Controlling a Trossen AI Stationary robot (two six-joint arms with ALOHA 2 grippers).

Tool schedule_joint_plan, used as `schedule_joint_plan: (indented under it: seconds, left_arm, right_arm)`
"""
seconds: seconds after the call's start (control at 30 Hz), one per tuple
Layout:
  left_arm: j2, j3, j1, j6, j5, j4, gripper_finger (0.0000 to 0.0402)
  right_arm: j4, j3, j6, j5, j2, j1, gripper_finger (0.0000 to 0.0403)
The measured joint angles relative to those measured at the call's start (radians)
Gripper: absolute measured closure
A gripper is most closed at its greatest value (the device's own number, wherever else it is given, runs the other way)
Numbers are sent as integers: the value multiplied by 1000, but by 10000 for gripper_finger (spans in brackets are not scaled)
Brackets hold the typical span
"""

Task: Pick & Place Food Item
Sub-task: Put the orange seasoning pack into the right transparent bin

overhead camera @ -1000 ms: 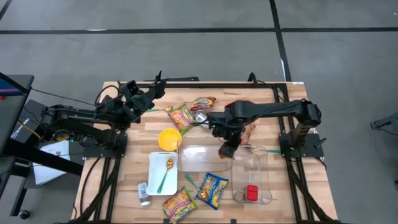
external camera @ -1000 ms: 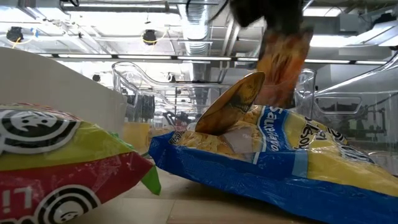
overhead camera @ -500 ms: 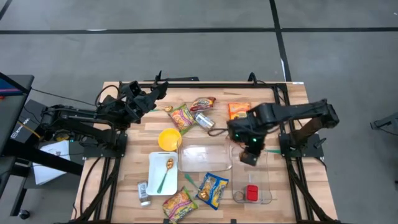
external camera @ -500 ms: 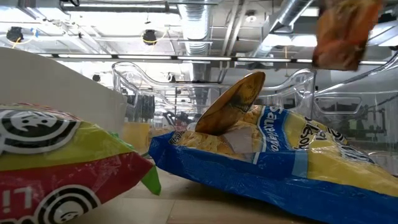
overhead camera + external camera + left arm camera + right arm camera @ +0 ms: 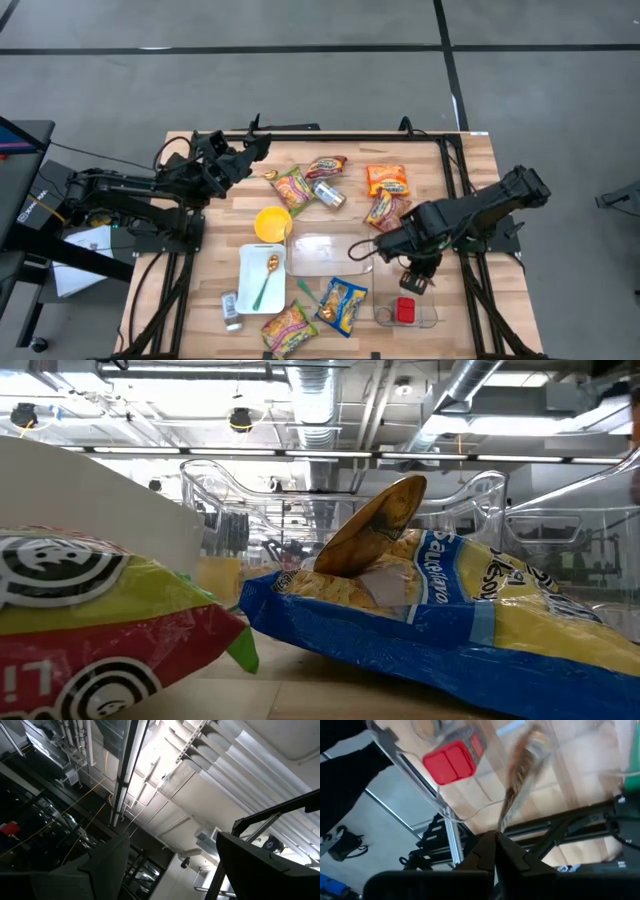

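My right gripper (image 5: 417, 280) is shut on an orange-brown snack packet (image 5: 520, 775) over the clear tray (image 5: 433, 300) at the table's near right. A red item (image 5: 405, 310) lies in that tray and also shows in the right wrist view (image 5: 451, 762). The packet shows blurred in the wrist view, and only a sliver of it shows at the edge of the low view (image 5: 636, 430). My left gripper (image 5: 255, 147) is open and empty, raised at the far left, its wrist view facing the ceiling. My right gripper pinches the packet's edge (image 5: 501, 822) between its two fingers, coming from above and slanting down. The packet reaches out beyond the fingertips, lifted clear, above the clear tray's floor.
A second clear tray (image 5: 325, 255) lies mid-table. Around it are a yellow bowl (image 5: 272, 222), a white plate with a spoon (image 5: 250, 290), a blue-yellow packet (image 5: 342, 304), a red-green packet (image 5: 290, 326), and further packets (image 5: 385, 178) and a can (image 5: 328, 193) at the far side.
My right gripper has carried the packet from above the middle clear tray toward the table's right and near edges, and now stands over the right tray. In the low view the packet has moved right and up, almost out of frame. The gripper has stayed shut on it.
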Motion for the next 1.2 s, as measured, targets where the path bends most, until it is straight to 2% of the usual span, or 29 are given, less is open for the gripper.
schedule_joint_plan:
  seconds: [0.4, 0.87, 1.2]
  left_arm:
    - [0, 0, -10, 0, 0, 0, 108]
    - [0, 0, -10, 0, 1, 1, 108]
    - [0, 0, -10, 0, 1, -31, 108]
  right_arm:
    - [138, -130, 79, -59, -1, 50, 403]
    - [287, -218, 126, -161, -1, 120, 403]
    - [426, -263, 201, -168, 0, 155, 403]
